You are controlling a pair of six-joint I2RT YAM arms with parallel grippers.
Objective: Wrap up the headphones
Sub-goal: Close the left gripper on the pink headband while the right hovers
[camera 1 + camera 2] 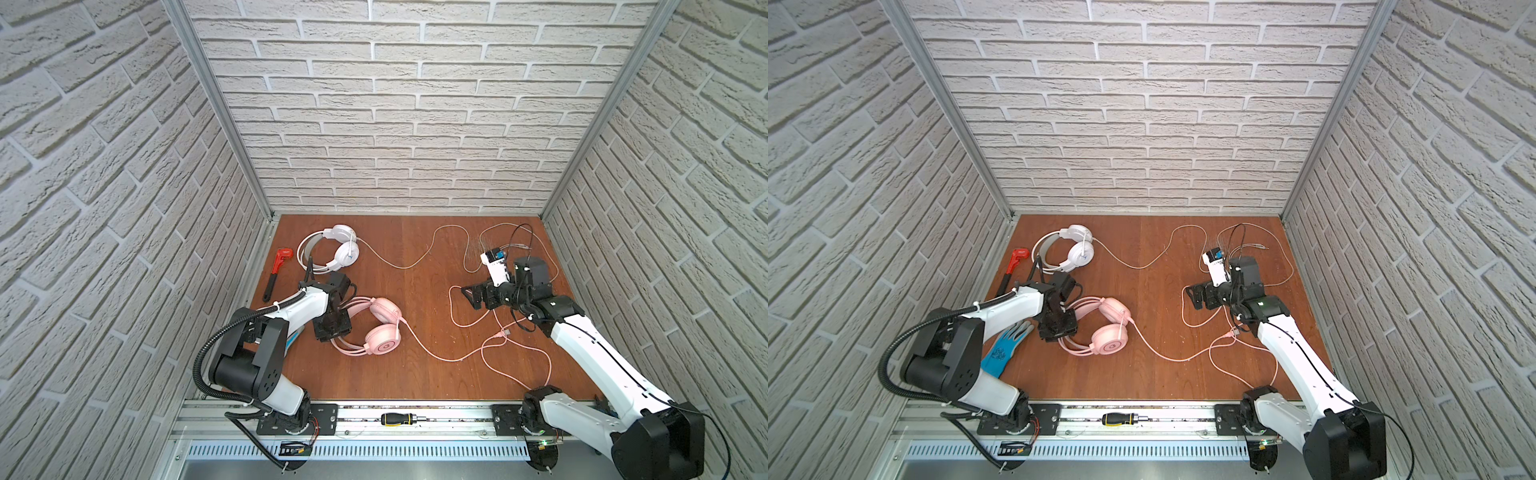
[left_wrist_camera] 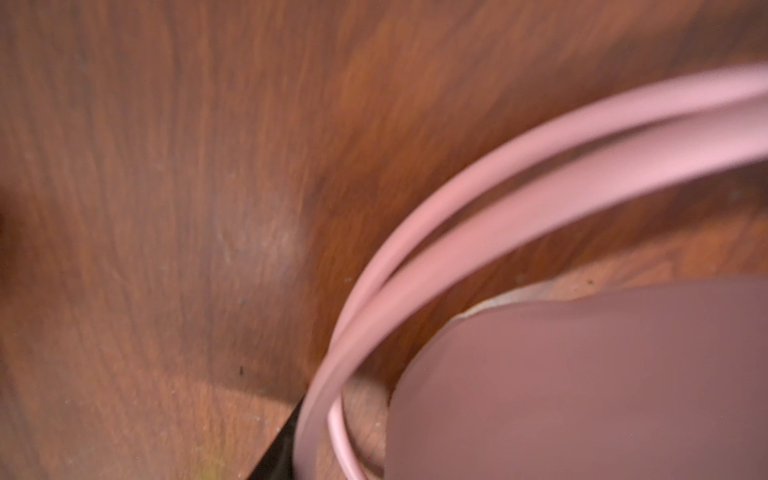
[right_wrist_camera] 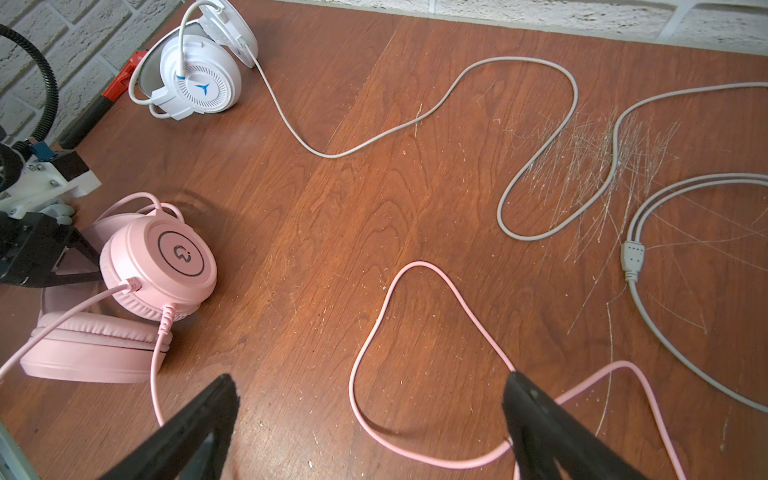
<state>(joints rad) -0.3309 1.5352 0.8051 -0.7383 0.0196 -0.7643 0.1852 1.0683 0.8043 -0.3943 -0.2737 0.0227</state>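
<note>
The brown wooden surface (image 1: 415, 257) carries most things. The left tool (image 1: 332, 327) sits low over the headband of the pink headphones (image 1: 384, 345), which lie left of the middle; I cannot tell whether it is clamped on the band. The right tool (image 3: 370, 382) hangs toward the right edge, jaws wide apart above a loop of pink cable (image 3: 415, 263). The white headphones (image 1: 347, 255) lie near the far left corner, their white cable (image 3: 332, 156) snaking rightward. A red wrench (image 1: 275, 274) lies along the left edge.
</note>
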